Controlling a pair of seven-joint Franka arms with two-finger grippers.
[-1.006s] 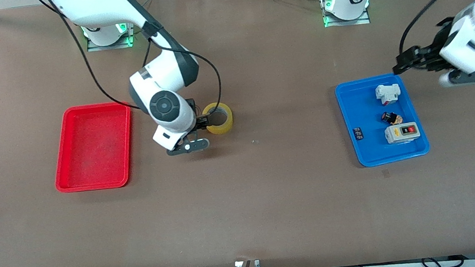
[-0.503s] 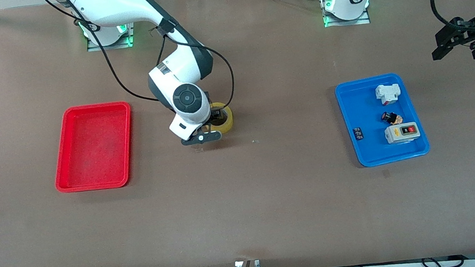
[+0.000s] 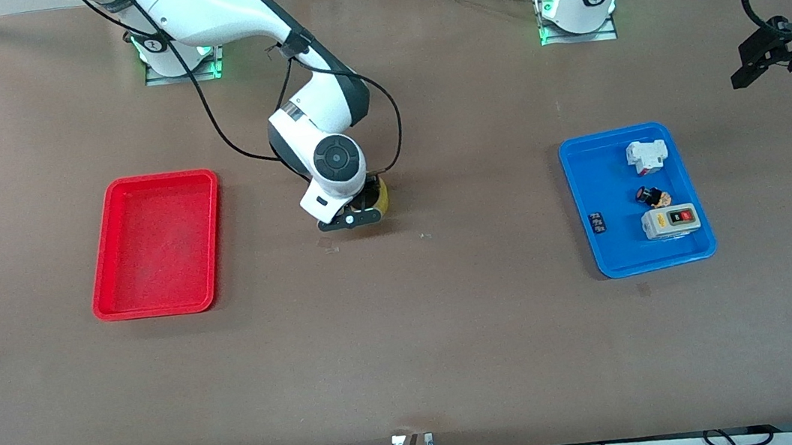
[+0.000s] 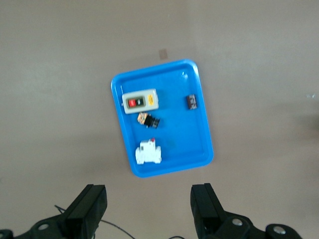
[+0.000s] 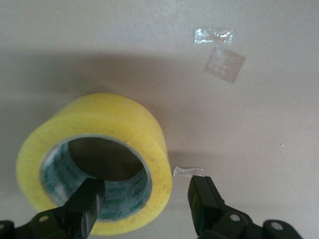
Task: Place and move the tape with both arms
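Here, in the front view, the ring-shaped roll of yellowish tape (image 3: 379, 196) lies on the brown bench (image 3: 411, 341) between the red rectangular tray (image 3: 113, 242) and the blue rectangular tray (image 3: 587, 176), mostly hidden under the right claw (image 3: 362, 208); the left claw (image 3: 773, 59) hangs over the bench's left-arm end, its arm cut off. In the left wrist view, that claw (image 4: 149, 211) is spread wide, empty, above the blue tray (image 4: 199, 129). In the right wrist view, the right claw (image 5: 147, 204) is wide apart, one finger (image 5: 84, 204) inside the tape's (image 5: 114, 124) hole, the other outside.

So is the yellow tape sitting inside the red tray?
No, the tape lies on the bare brown table, beside the red tray, under the right claw.
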